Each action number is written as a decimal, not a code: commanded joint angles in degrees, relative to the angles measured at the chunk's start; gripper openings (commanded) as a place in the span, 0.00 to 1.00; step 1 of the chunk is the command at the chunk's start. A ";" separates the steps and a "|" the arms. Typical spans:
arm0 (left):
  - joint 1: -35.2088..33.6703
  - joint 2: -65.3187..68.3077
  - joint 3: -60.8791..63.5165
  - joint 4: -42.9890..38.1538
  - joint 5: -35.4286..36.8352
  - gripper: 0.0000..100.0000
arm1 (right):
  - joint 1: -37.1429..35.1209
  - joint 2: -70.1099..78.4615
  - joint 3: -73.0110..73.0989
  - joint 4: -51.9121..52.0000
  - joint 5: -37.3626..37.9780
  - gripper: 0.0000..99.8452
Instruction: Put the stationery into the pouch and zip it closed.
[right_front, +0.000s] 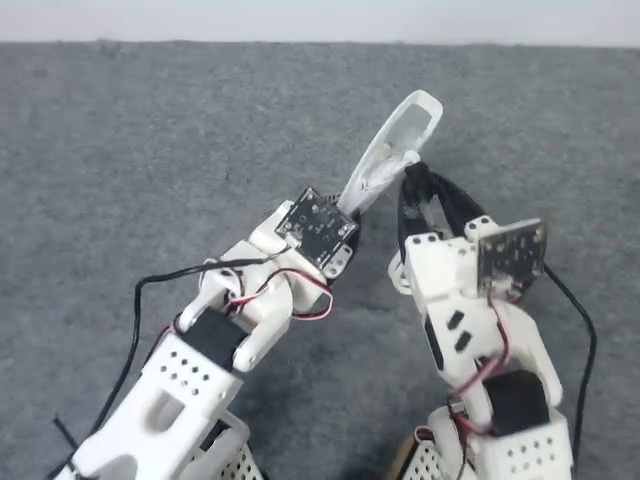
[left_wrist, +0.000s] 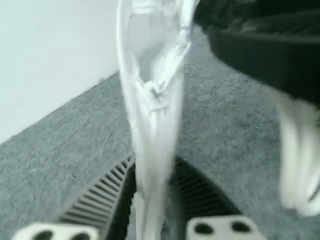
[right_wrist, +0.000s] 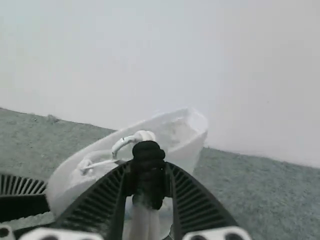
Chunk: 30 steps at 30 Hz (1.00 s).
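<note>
A translucent white pouch (right_front: 392, 148) is held up off the grey mat, tilted up and away from the arms. My left gripper (right_front: 350, 207) is opening around its lower end; in the left wrist view the pouch (left_wrist: 152, 100) rises from between the ribbed fingers (left_wrist: 112, 192). My right gripper (right_front: 420, 192) sits right beside the pouch's lower part. In the right wrist view the right gripper (right_wrist: 148, 172) is shut on a small black piece (right_wrist: 148, 155) in front of the pouch (right_wrist: 172, 132). Whether that piece is a zip pull or a pen's end is unclear.
Grey felt-like mat (right_front: 150, 150) covers the table up to a pale wall (right_front: 300, 18) at the back. Black and red cables (right_front: 135, 330) run along the left arm. The right arm's black finger (left_wrist: 265, 50) shows close by in the left wrist view.
</note>
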 joint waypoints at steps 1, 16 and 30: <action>0.09 -8.35 2.07 -0.09 0.70 0.21 | -2.15 -5.76 -3.96 4.18 1.67 0.01; 3.43 -14.59 4.44 -5.54 -3.08 0.21 | -8.13 -7.52 -3.96 10.15 1.76 0.01; 4.75 -14.51 8.57 -11.43 -3.16 0.09 | -8.31 -7.52 -3.96 10.95 1.58 0.01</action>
